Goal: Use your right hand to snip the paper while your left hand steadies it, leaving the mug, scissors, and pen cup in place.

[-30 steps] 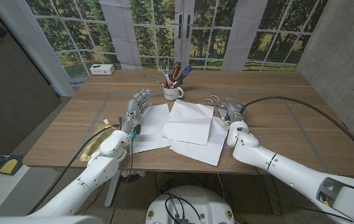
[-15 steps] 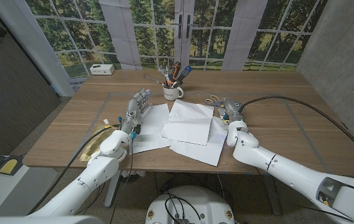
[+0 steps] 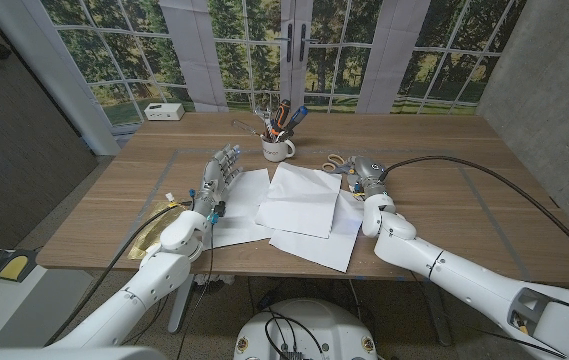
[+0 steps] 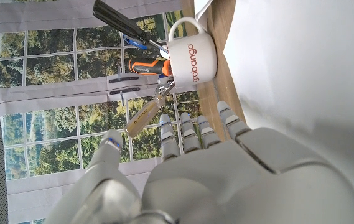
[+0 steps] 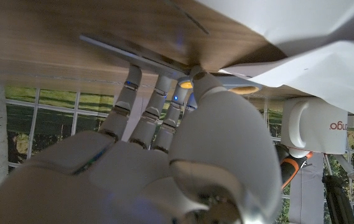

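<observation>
Several white paper sheets (image 3: 304, 205) lie overlapping at the table's middle front, also seen as paper (image 4: 301, 74) and paper (image 5: 326, 56). My left hand (image 3: 220, 172) stands at the sheets' left edge with fingers stretched and apart, holding nothing; the left hand (image 4: 226, 174) points toward the mug. My right hand (image 3: 365, 178) is at the sheets' right edge, fingers closing on the scissors. Scissors (image 3: 336, 160) with orange handles lie just beyond it; the right hand (image 5: 164, 149) has its fingertips at the scissors' handle (image 5: 246, 90). A white mug (image 3: 278, 149) holds pens and tools.
The mug (image 4: 192, 56) reads "grabango" and stands behind the sheets; the same mug (image 5: 316, 124) shows past the paper. A small white box (image 3: 164, 110) sits at the table's (image 3: 464, 200) back left. A yellowish flat thing (image 3: 156, 228) lies under my left forearm.
My right hand has shifted a little left and forward toward the scissors, and the sheets have slid slightly left with it. The left hand has stayed put.
</observation>
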You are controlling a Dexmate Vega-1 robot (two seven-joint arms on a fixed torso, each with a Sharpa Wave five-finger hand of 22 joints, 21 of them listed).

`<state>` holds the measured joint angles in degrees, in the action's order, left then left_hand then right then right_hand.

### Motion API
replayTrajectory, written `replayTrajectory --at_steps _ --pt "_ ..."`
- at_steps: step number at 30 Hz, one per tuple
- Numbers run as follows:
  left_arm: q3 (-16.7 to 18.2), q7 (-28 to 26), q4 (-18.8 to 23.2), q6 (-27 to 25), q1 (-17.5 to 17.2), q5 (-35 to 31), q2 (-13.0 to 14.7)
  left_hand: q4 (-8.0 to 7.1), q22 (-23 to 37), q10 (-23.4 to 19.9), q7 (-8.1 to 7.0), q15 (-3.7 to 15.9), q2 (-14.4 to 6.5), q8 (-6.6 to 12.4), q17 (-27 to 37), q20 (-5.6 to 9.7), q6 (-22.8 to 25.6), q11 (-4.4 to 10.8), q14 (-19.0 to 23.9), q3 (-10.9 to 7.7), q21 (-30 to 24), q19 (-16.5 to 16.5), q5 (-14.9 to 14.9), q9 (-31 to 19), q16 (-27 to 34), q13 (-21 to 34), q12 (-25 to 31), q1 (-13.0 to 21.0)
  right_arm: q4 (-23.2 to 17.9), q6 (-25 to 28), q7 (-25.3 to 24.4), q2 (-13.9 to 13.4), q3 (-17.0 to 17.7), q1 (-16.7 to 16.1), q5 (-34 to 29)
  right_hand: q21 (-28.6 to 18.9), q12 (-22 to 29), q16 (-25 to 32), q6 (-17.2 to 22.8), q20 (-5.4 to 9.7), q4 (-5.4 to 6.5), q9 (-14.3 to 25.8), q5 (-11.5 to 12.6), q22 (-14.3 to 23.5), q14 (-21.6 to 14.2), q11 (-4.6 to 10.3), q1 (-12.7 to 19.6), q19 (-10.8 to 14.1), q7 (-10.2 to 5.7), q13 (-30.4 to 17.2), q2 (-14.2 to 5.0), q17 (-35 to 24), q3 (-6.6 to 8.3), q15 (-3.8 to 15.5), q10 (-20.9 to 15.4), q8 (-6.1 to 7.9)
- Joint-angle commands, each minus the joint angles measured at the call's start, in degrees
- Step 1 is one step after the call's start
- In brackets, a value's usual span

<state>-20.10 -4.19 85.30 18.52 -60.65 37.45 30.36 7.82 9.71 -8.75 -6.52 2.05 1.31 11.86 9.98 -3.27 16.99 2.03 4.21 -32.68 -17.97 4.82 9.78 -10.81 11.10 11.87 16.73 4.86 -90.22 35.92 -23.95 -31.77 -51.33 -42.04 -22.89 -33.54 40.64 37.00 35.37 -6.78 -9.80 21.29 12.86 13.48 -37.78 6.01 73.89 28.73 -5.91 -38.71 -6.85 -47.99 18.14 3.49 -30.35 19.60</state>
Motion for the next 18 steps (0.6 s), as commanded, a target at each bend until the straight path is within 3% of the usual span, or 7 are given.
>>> replayTrajectory --at_steps 1,6,8,13,18 --pt "0.2 0.2 -0.1 0.5 -0.4 0.3 0.1 0.06 0.3 -0.5 -0.09 0.01 -0.4 -0.11 0.3 -0.04 0.5 0.12 0.7 0.12 0.1 0.4 0.2 -0.1 0.0 0.1 -0.2 0.0 0.8 -3.4 -2.9 0.8 2.5 -1.8 1.6 -6.2 3.8 -0.6 2.2 14.31 -0.06 1.4 0.6 6.8 -6.5 2.43 2.4 11.5 0.01 -4.8 -0.58 -1.0 0.62 10.08 -3.6 0.86" --pt "0.3 0.2 -0.2 0.6 -0.4 0.3 0.1 0.04 0.3 -0.5 -0.10 0.01 -0.4 -0.11 0.3 -0.04 0.6 0.09 0.6 0.14 0.2 0.5 0.2 -0.1 -0.1 0.1 -0.2 0.0 1.5 -5.3 -6.4 1.5 4.1 -3.0 2.3 -8.4 4.6 -1.2 4.3 14.41 0.04 2.4 1.2 7.4 -8.2 1.90 3.0 12.0 0.33 -5.5 -0.18 -1.5 0.62 10.04 -3.9 1.60" --pt "0.3 0.2 -0.1 0.6 -0.5 0.3 0.1 0.04 0.3 -0.5 -0.06 -0.01 -0.4 -0.10 0.3 -0.03 0.7 0.13 0.6 0.15 0.3 0.5 0.2 -0.1 -0.1 0.1 -0.3 0.0 2.3 -8.0 -10.0 2.1 5.5 -4.2 3.0 -10.1 5.2 -2.0 7.3 14.47 0.22 3.2 2.2 7.9 -9.1 1.68 3.3 11.7 -0.17 -6.6 -0.10 -2.0 0.75 10.03 -3.4 2.61" --pt "0.4 0.1 0.2 0.5 -0.7 0.3 0.2 0.01 0.3 -0.5 0.00 0.01 -0.4 -0.10 0.3 -0.01 0.8 0.04 0.6 0.17 0.4 0.5 0.2 -0.1 -0.1 0.1 -0.3 0.0 3.7 -12.3 -14.7 3.6 8.2 -5.8 5.2 -12.4 6.1 -2.7 8.6 14.82 0.43 3.4 3.4 8.3 -10.5 0.87 3.3 12.2 0.68 -7.8 -0.13 -2.6 0.92 10.00 -3.2 2.46" --pt "0.4 -0.1 0.4 0.6 -0.8 0.1 0.2 0.00 0.3 -0.6 0.10 0.01 -0.5 -0.04 0.3 -0.01 1.1 0.09 0.7 0.20 0.6 0.6 0.2 -0.1 -0.1 0.2 -0.3 -0.1 4.3 -15.6 -17.2 4.9 10.7 -7.0 8.2 -13.9 6.4 -3.5 10.0 15.17 0.41 4.0 4.3 8.6 -11.1 0.36 3.5 11.6 0.58 -8.9 0.05 -3.2 1.03 9.98 -1.9 2.71"
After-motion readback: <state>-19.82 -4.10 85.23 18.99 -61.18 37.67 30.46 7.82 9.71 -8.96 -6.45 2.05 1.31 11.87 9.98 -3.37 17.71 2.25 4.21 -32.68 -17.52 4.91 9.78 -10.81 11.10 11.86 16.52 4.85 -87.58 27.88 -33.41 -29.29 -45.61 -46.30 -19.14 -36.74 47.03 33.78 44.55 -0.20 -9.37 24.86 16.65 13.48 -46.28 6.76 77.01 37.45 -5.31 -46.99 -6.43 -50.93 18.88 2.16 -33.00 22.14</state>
